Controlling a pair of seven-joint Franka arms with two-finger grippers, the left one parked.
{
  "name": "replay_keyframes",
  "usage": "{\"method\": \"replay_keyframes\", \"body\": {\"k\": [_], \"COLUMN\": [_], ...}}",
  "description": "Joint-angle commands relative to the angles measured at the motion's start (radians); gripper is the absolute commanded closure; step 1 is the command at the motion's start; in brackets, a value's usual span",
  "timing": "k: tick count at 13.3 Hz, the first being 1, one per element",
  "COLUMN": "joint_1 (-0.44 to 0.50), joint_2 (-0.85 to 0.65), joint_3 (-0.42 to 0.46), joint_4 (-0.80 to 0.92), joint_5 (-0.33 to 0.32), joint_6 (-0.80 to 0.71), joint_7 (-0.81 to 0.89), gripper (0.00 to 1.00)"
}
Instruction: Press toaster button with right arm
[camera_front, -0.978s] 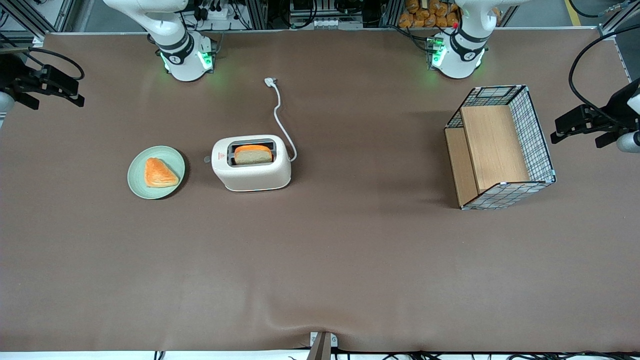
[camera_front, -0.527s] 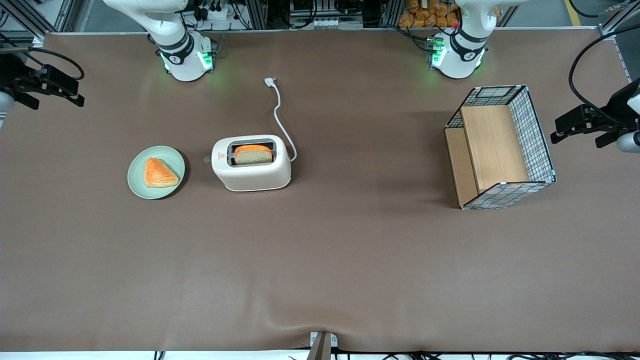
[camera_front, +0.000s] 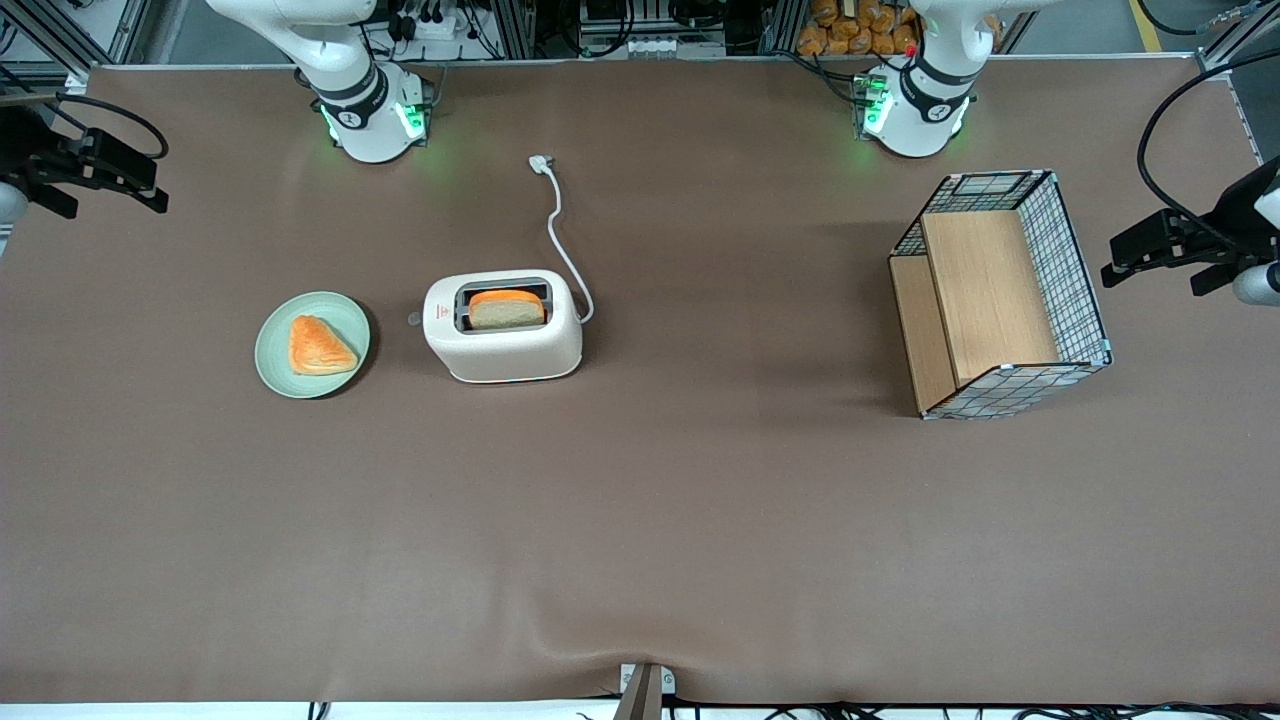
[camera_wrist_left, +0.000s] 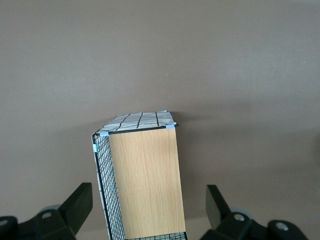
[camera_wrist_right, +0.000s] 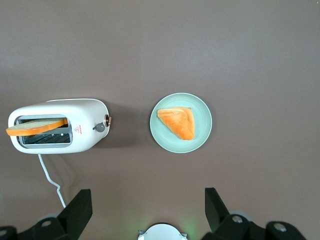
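Observation:
The cream-white toaster (camera_front: 503, 345) stands on the brown table with a slice of bread (camera_front: 507, 308) sticking up out of its slot. Its small grey button (camera_front: 414, 319) juts from the end that faces a green plate. My right gripper (camera_front: 150, 185) hangs high at the working arm's end of the table, well apart from the toaster, open and empty. In the right wrist view the toaster (camera_wrist_right: 85, 125) and its button (camera_wrist_right: 100, 127) lie below the open gripper (camera_wrist_right: 147, 206), whose black fingers (camera_wrist_right: 80, 210) touch nothing.
A green plate (camera_front: 345, 312) with a triangular pastry (camera_front: 320, 346) sits beside the button end of the toaster. The white cord (camera_front: 556, 230) runs to a plug (camera_front: 540, 162) farther from the camera. A wire-mesh wooden basket (camera_front: 1000, 295) stands toward the parked arm's end.

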Motion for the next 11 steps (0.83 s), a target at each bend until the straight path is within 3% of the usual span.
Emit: {"method": "replay_keyframes", "body": {"k": [1,11], "joint_1": [-0.024,-0.016], "joint_2": [-0.031,-0.034], "joint_3": [0.017,0.022], "joint_4": [-0.025,-0.025], "joint_5": [-0.005,-0.002], "joint_6": [0.001,0.001], "joint_7": [0.0,0.001], "gripper": [0.0,0.0]}}
